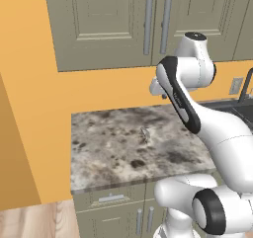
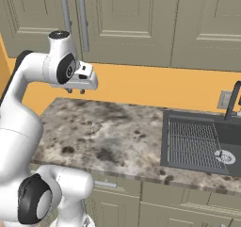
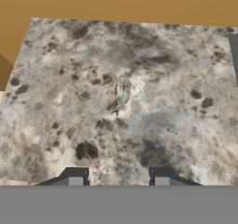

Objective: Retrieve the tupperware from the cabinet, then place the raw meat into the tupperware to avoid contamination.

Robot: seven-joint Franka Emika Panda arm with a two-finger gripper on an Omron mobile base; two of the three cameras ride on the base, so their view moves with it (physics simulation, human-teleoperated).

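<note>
The gripper [image 2: 76,91] is held high above the counter [image 2: 122,141], pointing down, and its two fingertips [image 3: 75,177] are seen apart with nothing between them. The raw meat [image 3: 122,90], a small pale piece, lies on the counter well below the gripper. The cabinet [image 2: 80,23] is seen above and behind the gripper, both doors closed.
</note>
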